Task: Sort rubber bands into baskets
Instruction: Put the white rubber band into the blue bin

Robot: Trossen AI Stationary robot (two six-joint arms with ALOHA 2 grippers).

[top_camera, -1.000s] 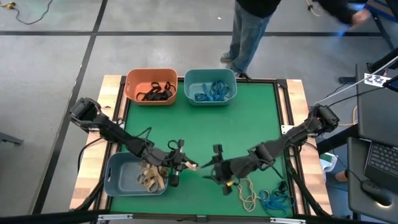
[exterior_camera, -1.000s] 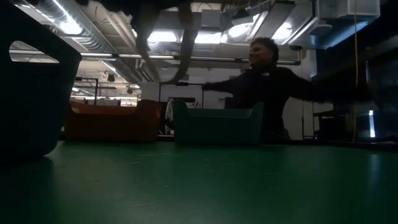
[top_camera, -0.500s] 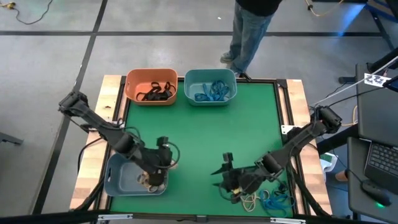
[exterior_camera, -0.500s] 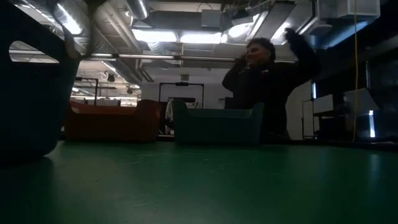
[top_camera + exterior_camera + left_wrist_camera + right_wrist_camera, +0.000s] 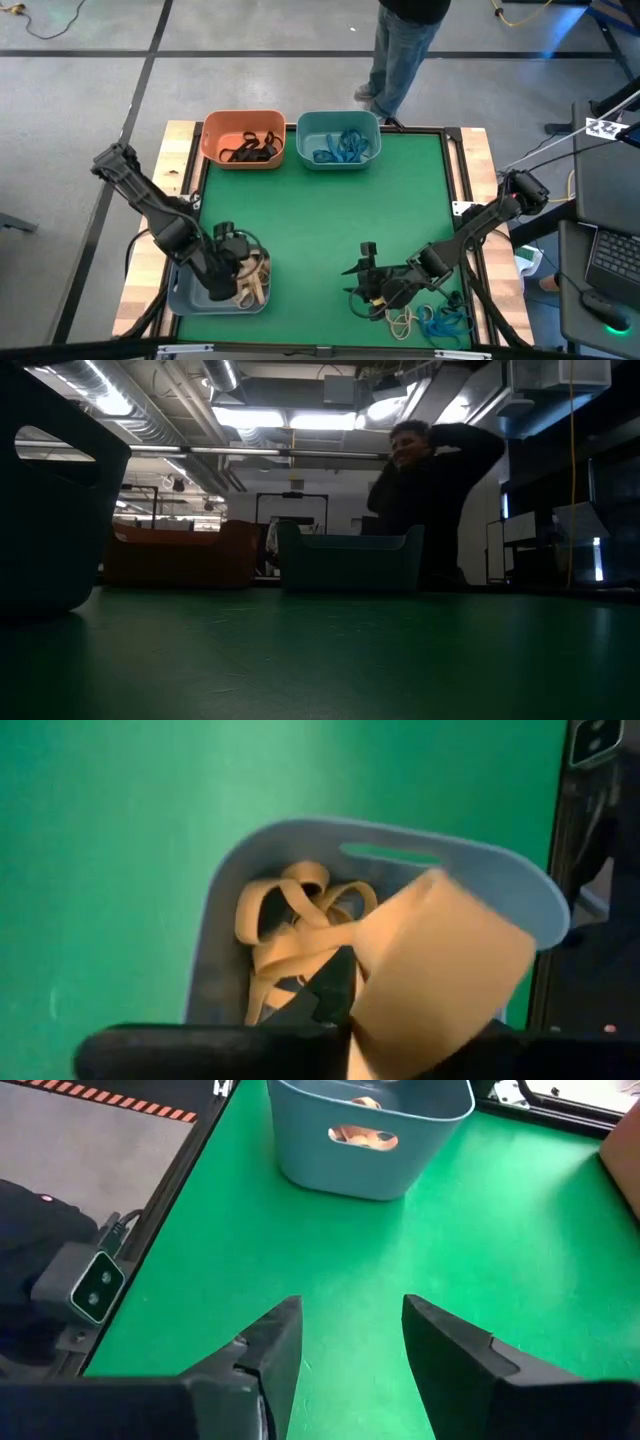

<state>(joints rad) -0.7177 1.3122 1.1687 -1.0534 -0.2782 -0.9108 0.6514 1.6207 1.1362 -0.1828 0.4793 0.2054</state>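
Three baskets stand on the green bench [image 5: 330, 220]: orange basket [image 5: 243, 139] with black bands, teal basket [image 5: 339, 138] with blue bands, grey-blue basket [image 5: 200, 295] with tan bands [image 5: 290, 935]. The left end effector [image 5: 228, 272] hangs over this one; whether it grips I cannot tell. The right end effector [image 5: 345, 1355] is released beside loose bands [image 5: 425, 322]. A person [image 5: 430, 485] stands behind.

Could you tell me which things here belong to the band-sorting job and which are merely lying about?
Part of the job: orange basket, teal basket, grey-blue basket, tan bands, loose bands, left claw, right claw.

Lying about: laptop, person.
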